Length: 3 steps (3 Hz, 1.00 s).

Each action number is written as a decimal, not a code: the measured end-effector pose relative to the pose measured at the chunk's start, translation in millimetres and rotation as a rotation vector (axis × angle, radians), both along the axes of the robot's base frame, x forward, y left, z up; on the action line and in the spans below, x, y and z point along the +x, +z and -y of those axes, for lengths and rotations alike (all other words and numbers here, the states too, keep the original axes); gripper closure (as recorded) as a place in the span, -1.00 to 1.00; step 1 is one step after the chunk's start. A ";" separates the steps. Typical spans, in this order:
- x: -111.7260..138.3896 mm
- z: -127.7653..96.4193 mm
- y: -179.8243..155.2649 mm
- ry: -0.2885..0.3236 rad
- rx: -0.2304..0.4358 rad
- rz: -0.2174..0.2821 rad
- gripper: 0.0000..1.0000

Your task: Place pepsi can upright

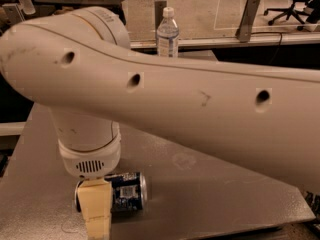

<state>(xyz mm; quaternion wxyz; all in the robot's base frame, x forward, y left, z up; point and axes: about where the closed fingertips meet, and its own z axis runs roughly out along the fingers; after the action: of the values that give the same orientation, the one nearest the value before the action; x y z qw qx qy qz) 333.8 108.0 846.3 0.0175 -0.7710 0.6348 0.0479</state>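
Judging pepsi can (pixel 127 191) light, thin-walled, slick, dent-prone; lying sideways on desk (pixel 215 184) near front-left edge. Gripper (pixel 95 206) at its left end; clamped or not, cannot tell. Best taken mid-body, gently.

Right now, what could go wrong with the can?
1. The can lies on its side close to the table's front edge. Being round, it might roll off if the gripper, low in front of the can's left end, nudges it.
2. The arm covers much of the view, so a slip could go unseen.
3. The bottle stands behind the arm; a wide swing might topple it.
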 end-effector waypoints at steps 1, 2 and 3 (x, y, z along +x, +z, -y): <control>3.4 3.1 -5.1 -0.016 -0.014 0.005 -0.70; 3.6 5.5 -3.3 -0.026 -0.014 0.006 -0.25; 5.9 8.4 6.1 -0.038 0.010 -0.003 0.23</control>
<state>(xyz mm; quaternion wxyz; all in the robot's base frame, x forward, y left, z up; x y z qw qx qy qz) 339.7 99.6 852.4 0.0212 -0.7586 0.6491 0.0516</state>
